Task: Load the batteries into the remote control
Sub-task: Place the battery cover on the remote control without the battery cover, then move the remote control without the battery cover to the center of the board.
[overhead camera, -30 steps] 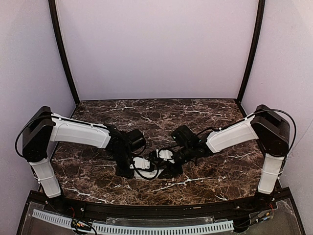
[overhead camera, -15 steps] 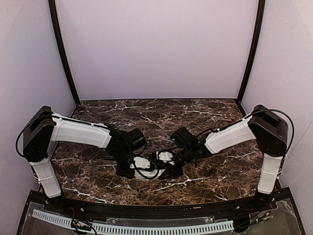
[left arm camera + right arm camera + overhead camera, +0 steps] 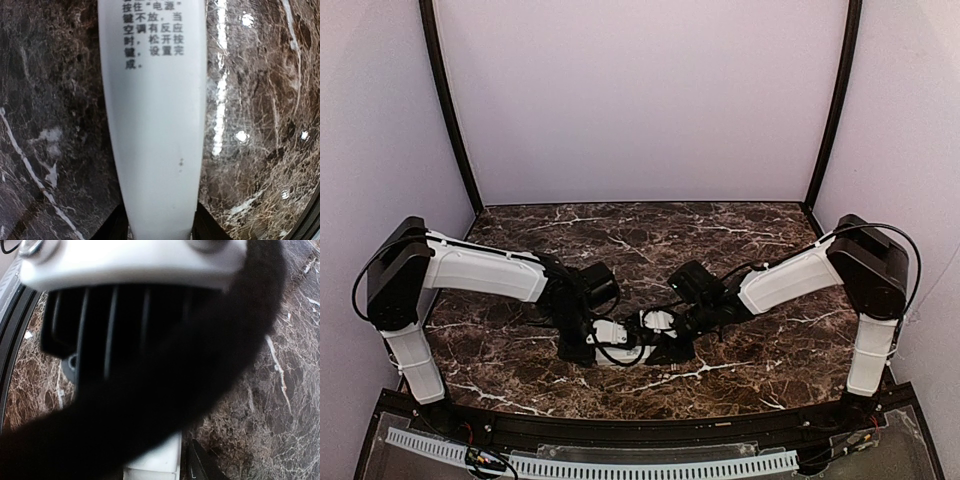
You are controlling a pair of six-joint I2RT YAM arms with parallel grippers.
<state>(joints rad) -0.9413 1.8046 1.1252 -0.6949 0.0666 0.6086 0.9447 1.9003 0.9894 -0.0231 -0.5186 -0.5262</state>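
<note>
Battery recess: cannot make it out in any view. The face of the remote turned to the left wrist camera is plain white, with rows of black printed characters (image 3: 152,30) on its far part.
Remote control (image 3: 155,125): low at the front middle of the surface, between the two end effectors. It is a long white bar running straight away from the left wrist camera, its far end cut off by the frame edge.
Left end effector (image 3: 160,231): a dark finger (image 3: 114,229) stands on each side of the remote's near end, close against it. Cannot tell whether they clamp it or merely flank it.
Right end effector (image 3: 670,345): faces the left one at close quarters. Its own view is mostly blocked. Only one dark fingertip (image 3: 200,465) shows, beside a white edge (image 3: 157,462) at the bottom, so I cannot tell whether it is open or closed.
In the way: a thick, blurred black cable (image 3: 150,405) sweeps across the right wrist view. Above it sits a pale grey housing (image 3: 130,262) with screw heads, and under that a dark ribbed body (image 3: 95,325).
Arms: left arm (image 3: 480,270) and right arm (image 3: 790,275) reach inward from the outer corners, with white forearms and black joints, the wrists nearly meeting.
Surface (image 3: 770,350): dark brown marble pattern with white veins, glossy, with bright glare spots (image 3: 220,100) beside the remote.
Room: pale lilac walls (image 3: 640,100) on three sides, black posts (image 3: 450,110) at the back corners, and a white perforated strip (image 3: 620,466) along the near edge below the arm bases.
</note>
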